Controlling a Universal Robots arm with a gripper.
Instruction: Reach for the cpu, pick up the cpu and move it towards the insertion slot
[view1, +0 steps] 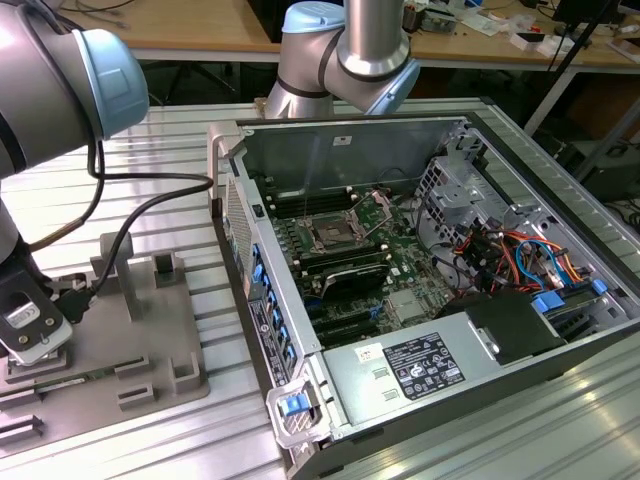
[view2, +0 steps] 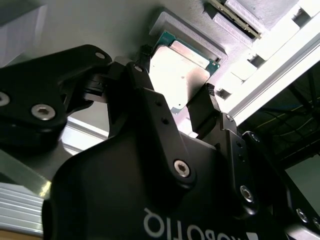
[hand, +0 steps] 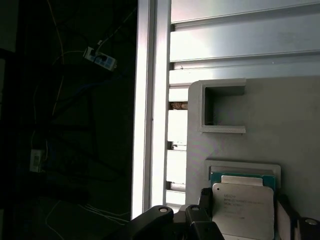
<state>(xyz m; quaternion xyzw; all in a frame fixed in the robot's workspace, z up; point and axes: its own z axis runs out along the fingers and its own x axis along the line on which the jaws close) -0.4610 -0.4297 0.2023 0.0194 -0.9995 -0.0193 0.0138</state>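
Observation:
The cpu (hand: 243, 210) is a thin square chip with a pale silvery top, sitting between two black fingers (hand: 205, 201). My gripper (view2: 176, 82) is shut on the cpu (view2: 179, 75), one finger (view2: 204, 107) pressed on each of two opposite edges. The teal-edged cpu sits in a framed recess of the grey tray (hand: 280, 125). In the exterior view my gripper (view1: 35, 335) hangs low over the tray (view1: 150, 350) at the left. The insertion slot (view1: 328, 237), a dark silver-framed socket, sits in the green motherboard far to the right.
The open computer case (view1: 450, 370) has raised metal walls around the motherboard, with a drive cage and coloured cables at its right. Upright posts (view1: 112, 262) stand on the tray. A black cable (view1: 150, 180) trails from the arm. The slatted table's edge (hand: 145, 125) runs beside the tray.

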